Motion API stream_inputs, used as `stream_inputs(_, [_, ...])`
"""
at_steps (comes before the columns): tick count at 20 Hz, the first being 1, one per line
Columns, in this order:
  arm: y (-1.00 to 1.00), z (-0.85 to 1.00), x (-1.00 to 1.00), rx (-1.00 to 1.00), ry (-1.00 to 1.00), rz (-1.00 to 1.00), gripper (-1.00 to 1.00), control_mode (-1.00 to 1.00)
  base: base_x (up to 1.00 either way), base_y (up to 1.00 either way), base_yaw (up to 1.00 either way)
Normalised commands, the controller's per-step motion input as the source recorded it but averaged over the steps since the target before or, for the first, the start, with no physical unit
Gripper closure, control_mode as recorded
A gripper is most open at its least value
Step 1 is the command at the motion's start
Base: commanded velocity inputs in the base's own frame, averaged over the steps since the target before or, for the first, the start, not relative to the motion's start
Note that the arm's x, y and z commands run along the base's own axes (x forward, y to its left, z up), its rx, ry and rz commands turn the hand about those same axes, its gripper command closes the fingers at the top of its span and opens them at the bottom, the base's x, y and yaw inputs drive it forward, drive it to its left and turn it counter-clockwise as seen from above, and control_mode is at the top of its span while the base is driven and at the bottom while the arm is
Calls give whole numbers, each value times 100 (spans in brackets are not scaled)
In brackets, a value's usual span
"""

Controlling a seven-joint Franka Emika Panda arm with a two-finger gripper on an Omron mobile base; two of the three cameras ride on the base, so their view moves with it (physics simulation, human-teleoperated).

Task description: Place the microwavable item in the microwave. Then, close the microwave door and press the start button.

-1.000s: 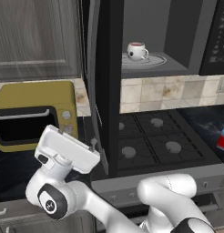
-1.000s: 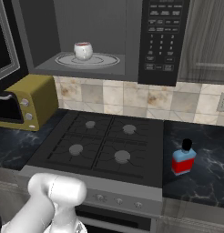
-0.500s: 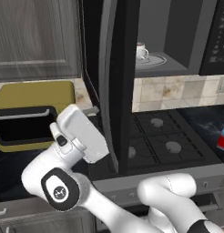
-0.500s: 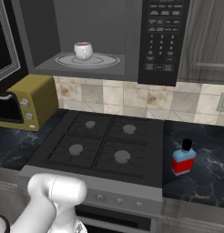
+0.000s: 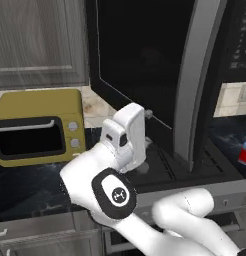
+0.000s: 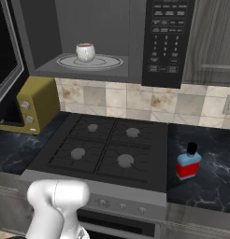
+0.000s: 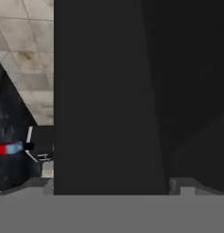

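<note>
Small white ceramic mug [image 6: 85,51] on the round glass turntable [image 6: 91,61] inside the large black microwave [image 6: 135,42], wide black door panel [image 5: 145,75] part-swung at the arm's 12 o'clock, two-finger gripper hard against it, finger state untellable, red and blue bottle [image 6: 188,162] at 3 o'clock.

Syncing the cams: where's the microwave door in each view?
Left base view: the microwave door, black panel swung across the upper middle, grey edge at right.
Right base view: a sliver at the left edge, above the yellow oven.
Hand view: dark panel across the middle and right.
Shared landmark: the red and blue bottle.
</note>
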Motion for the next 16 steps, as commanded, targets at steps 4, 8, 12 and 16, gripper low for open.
stream_inputs(4, [-100, 0, 0, 32, 0, 29, -100, -100, 0, 0, 0])
stream_inputs(8, [-100, 2, 3, 31, 0, 30, -100, -100, 0, 0, 0])
stream_inputs(12, [-100, 11, 20, 26, 0, 30, -100, -100, 0, 0, 0])
stream_inputs(16, [-68, 13, 41, 12, 2, 24, -100, -100, 0, 0, 0])
